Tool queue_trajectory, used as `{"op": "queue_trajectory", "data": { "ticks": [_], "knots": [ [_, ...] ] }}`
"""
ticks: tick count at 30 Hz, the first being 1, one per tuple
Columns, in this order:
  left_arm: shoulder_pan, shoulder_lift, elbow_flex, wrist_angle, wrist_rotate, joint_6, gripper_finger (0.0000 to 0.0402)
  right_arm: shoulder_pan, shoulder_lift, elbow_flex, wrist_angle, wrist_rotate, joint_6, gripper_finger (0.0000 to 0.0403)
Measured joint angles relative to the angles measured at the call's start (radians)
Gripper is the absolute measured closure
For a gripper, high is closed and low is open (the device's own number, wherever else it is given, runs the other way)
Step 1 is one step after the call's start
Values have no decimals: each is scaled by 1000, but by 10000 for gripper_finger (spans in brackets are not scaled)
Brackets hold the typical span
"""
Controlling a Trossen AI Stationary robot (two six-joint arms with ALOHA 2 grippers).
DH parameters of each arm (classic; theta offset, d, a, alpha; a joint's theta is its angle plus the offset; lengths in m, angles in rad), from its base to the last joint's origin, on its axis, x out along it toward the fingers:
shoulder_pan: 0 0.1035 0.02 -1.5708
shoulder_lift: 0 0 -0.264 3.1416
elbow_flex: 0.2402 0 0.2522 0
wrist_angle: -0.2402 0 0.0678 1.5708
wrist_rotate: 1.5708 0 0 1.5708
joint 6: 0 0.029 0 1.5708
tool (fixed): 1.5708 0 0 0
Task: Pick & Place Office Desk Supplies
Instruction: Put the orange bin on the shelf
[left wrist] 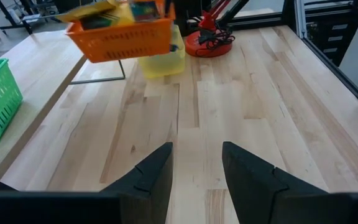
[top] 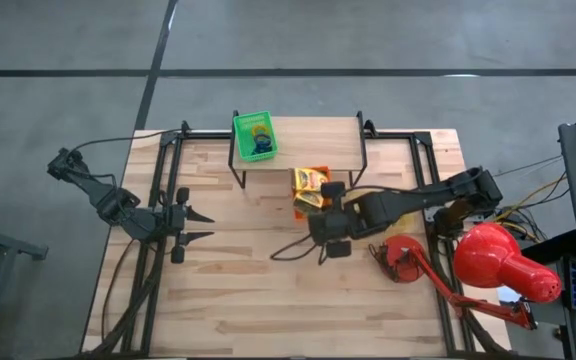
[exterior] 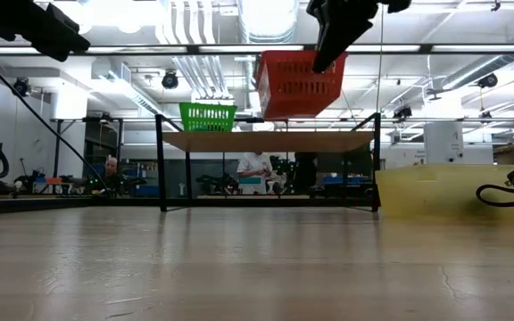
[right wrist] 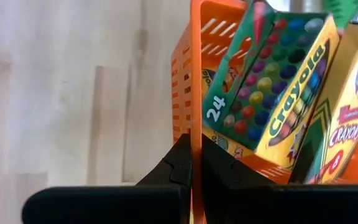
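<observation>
An orange tray (top: 311, 186) (exterior: 300, 85) with printed yellow and green crayon boxes (right wrist: 272, 81) inside hangs in the air in front of the raised wooden shelf (top: 318, 140). My right gripper (right wrist: 196, 163) is shut on it. A green tray (top: 255, 135) stands on the shelf's left end with small dark and blue things in it. My left gripper (top: 203, 226) (left wrist: 196, 168) waits open over the table's left part, holding nothing. My right gripper pinches one side wall of the orange tray at its rim (right wrist: 196, 134), one finger inside the tray and one outside. The fingers slant down from the table's right side. The tray is lifted clear of the table and tilted, and the boxes lean inside it.
A yellow tray (left wrist: 163, 59) (exterior: 426, 192) stands on the table below and to the right of the orange one. A big red desk lamp (top: 503, 262) with its round base (top: 400, 258) takes up the right side. Bare wood lies in the middle and near part of the table (top: 268, 300).
</observation>
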Motion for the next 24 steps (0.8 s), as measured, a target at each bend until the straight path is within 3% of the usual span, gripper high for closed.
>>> {"op": "queue_trajectory", "data": {
  "ticks": [8, 14, 24],
  "knots": [
    [0, 0, 0, 0, 0, 0, 261, -113, -20, 10, 27, -5, -131, 394],
    [0, 0, 0, 0, 0, 0, 261, -221, -36, 10, 95, -114, -213, 394],
    [0, 0, 0, 0, 0, 0, 261, -383, -38, 27, 169, -153, -373, 394]
  ]
}}
